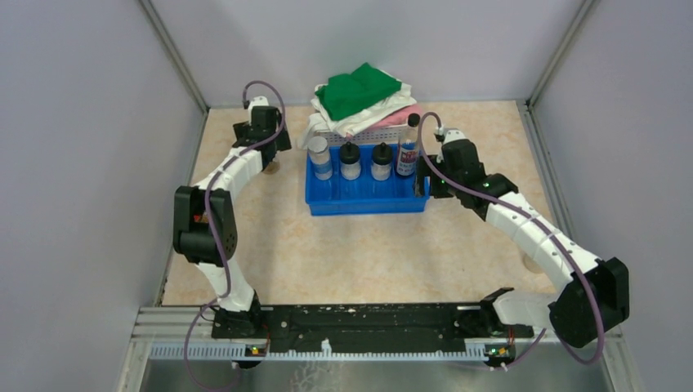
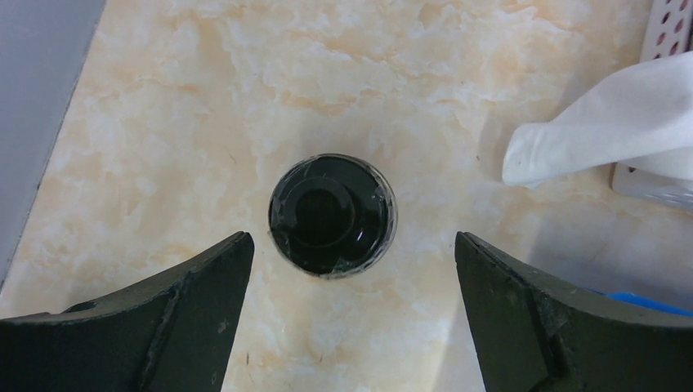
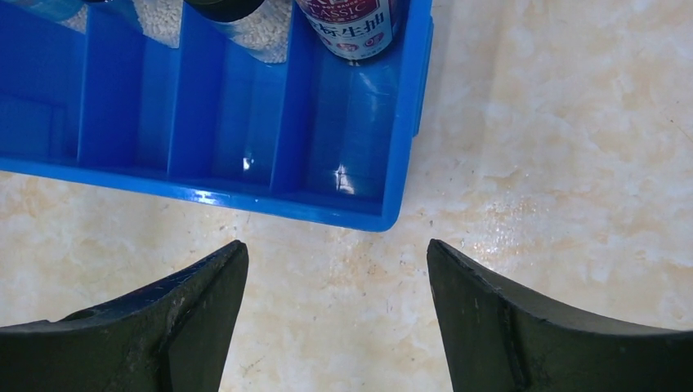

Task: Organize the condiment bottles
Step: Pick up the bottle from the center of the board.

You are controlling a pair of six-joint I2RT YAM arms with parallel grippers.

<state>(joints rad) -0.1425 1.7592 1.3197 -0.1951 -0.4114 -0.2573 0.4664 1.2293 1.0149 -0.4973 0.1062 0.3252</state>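
Four condiment bottles stand in the back row of the blue tray (image 1: pixel 368 200): a grey-capped jar (image 1: pixel 319 157), two black-capped bottles (image 1: pixel 350 161) (image 1: pixel 381 161) and a tall bottle with a blue-red label (image 1: pixel 408 147) (image 3: pixel 347 20). Left of the tray, my left gripper (image 1: pixel 267 159) (image 2: pixel 351 245) hangs open over a dark jar with a black cap (image 2: pixel 331 214), which stands upright on the table just ahead of the fingertips, untouched. My right gripper (image 1: pixel 423 186) (image 3: pixel 337 249) is open and empty above the table at the tray's front right corner (image 3: pixel 384 216).
A white basket (image 1: pixel 359 131) piled with green, white and pink cloths stands behind the tray; one white cloth (image 2: pixel 605 131) hangs near the dark jar. A small cream-coloured thing (image 1: pixel 531 263) shows beside the right arm. Grey walls close in the left, right and back.
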